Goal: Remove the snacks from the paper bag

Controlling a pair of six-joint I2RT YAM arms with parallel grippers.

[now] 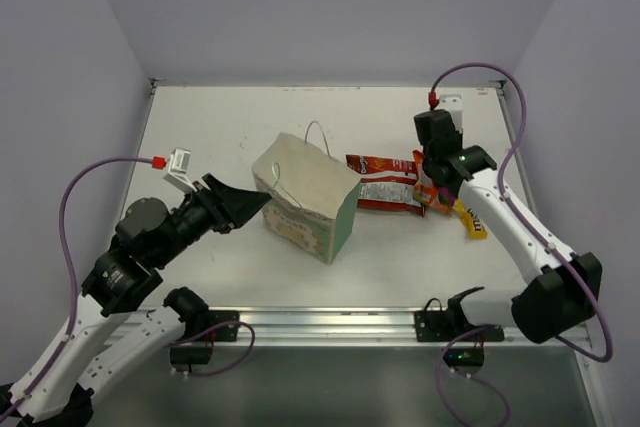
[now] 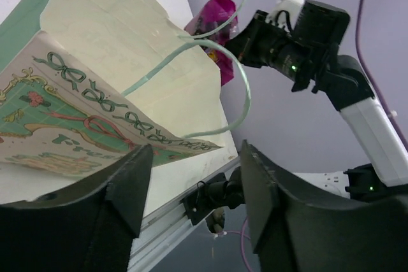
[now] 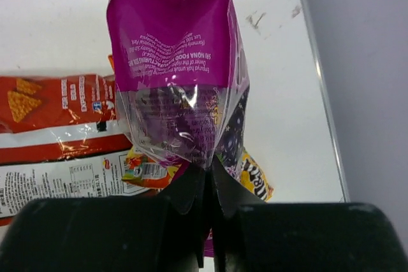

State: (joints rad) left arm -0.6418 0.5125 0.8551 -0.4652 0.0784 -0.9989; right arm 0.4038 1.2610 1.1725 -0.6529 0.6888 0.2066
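Magenta foil packet (image 3: 178,81), crinkly and glossy, fills the upper centre, clamped in the right gripper (image 3: 207,189). Red-and-white packets (image 1: 385,185) lie right of centre beside the mint-and-cream paper bag (image 1: 305,197). The left gripper (image 1: 242,205) gapes at its left edge.

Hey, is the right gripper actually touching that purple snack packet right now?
Touching. The right wrist view shows the right gripper with its jaws pinched shut on the edge of the purple snack packet.
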